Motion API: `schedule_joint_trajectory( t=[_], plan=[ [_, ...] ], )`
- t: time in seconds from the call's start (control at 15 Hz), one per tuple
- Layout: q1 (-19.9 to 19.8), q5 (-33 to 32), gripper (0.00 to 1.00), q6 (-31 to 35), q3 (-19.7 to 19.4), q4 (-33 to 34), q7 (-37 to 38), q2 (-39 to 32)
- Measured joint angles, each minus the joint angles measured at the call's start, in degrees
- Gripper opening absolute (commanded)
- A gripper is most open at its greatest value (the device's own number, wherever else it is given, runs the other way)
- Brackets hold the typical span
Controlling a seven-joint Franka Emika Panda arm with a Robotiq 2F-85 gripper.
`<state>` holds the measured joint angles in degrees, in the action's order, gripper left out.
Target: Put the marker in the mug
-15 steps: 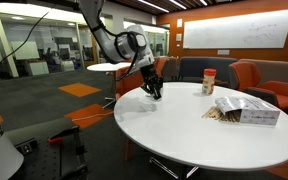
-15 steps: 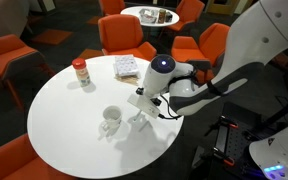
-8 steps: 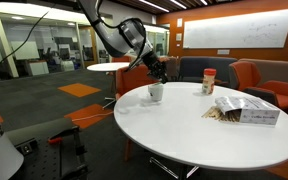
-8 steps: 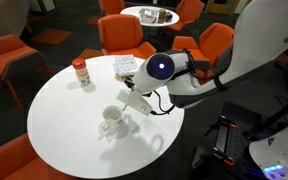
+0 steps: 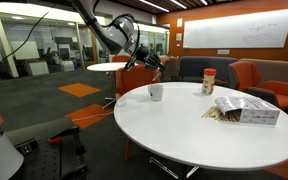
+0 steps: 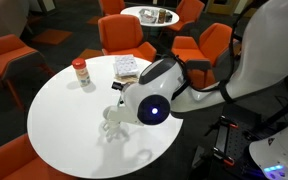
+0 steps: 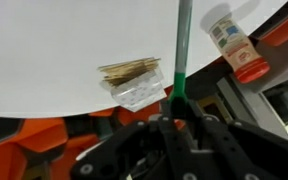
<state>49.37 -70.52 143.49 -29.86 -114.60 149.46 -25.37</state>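
Above the table (image 5: pixel 204 135), my gripper (image 7: pixel 180 112) grips the marker (image 7: pixel 182 40), pickup done; outstanding: lowering it into the mug (image 5: pixel 156 92).

the arm (image 6: pixel 269 45) is built of fat, rounded white shells, smooth and glossy, with darker bands where one segment meets the next. in an exterior view the nearest joint ends in a round dark cap (image 6: pixel 154 109) with a small blue light glowing at its middle. a thin black cable (image 6: pixel 206 68) runs in a loop alongside the white casing. in an exterior view from farther off, the arm (image 5: pixel 112 32) reads as pale grey and white links with black sections near the wrist. the pincer (image 7: pixel 180 112) is all black in the wrist view, a chunky, blurred body with jointed fingers; from afar the pincer (image 5: pixel 150 63) shows only as a small dark block.
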Motion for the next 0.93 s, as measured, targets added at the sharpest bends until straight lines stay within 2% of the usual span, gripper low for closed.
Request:
schedule_joint_trajectory(
  t=[0.33, 0.93],
  plan=[
    [5.7, -1.7, 0.05, -6.7, -4.2, 5.4, -0.5, -5.7],
    [10.8, -2.6, 0.05, -7.6, -8.2, 8.4, -0.6, -16.7]
  ],
)
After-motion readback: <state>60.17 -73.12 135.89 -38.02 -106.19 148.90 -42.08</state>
